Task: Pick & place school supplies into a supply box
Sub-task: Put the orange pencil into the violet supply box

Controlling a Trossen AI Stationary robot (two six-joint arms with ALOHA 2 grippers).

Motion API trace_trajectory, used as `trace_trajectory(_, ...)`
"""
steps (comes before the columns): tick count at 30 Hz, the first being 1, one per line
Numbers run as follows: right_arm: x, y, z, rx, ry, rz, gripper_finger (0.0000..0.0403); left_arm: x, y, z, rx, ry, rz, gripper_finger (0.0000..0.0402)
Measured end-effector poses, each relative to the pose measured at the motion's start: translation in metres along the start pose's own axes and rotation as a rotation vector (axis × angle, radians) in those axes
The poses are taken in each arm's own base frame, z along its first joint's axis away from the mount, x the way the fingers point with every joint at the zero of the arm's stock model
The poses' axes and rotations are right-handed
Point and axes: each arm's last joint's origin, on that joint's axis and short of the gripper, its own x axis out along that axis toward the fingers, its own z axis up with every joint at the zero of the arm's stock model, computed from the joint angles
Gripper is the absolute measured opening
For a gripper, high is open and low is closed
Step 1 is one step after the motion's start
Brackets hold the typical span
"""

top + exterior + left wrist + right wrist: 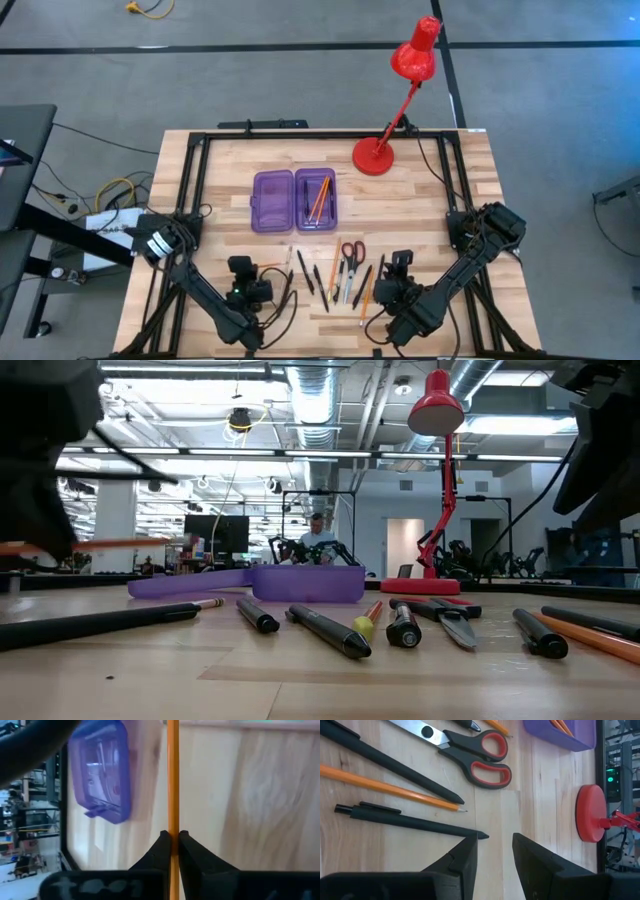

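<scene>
The purple supply box [293, 200] lies open on the table, with orange pencils in its right half [319, 198]. Pens, pencils and the red-handled scissors [352, 252] lie flat in a row near the front edge. My left gripper [171, 844] is left of that row [245, 278] and shut on an orange pencil [173, 780]. My right gripper [495, 845] is open at the row's right end [398, 268]. It hangs over bare wood beside a black pen's tip [481, 836], with the scissors [475, 752] and a pencil [390, 787] farther off. My left gripper pinches the orange pencil's shaft [173, 827] between its two fingers, which lie across it and come from above. The pencil is level and lifted clear of the table [110, 544], reaching out to the right.
A red desk lamp stands behind the box, its base [373, 156] on the table's far right part. A black frame [190, 180] runs around the table's edge. Bare wood lies between the box and the row of supplies.
</scene>
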Motion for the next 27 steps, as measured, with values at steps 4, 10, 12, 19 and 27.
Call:
trace_trajectory(4, 0.000, 0.000, 0.000, -0.001, 0.000, 0.000, 0.0118, -0.009, 0.015, 0.010, -0.041, -0.064, -0.014, 0.0000)
trace_trajectory(10, 0.000, 0.000, 0.000, -0.001, -0.012, -0.012, 0.0118, -0.016, 0.051, 0.029, -0.121, -0.152, -0.032, 0.0000)
trace_trajectory(12, 0.000, -0.001, 0.001, -0.001, -0.019, -0.018, 0.0118, -0.015, 0.064, 0.037, -0.143, -0.171, -0.047, 0.0000)
trace_trajectory(19, 0.000, -0.001, 0.001, 0.000, -0.022, -0.021, 0.0118, 0.008, 0.110, 0.077, -0.206, -0.193, -0.088, 0.0000)
trace_trajectory(27, 0.000, 0.000, 0.001, -0.001, -0.023, -0.021, 0.0118, 0.069, 0.151, 0.132, -0.319, -0.169, -0.297, 0.0000)
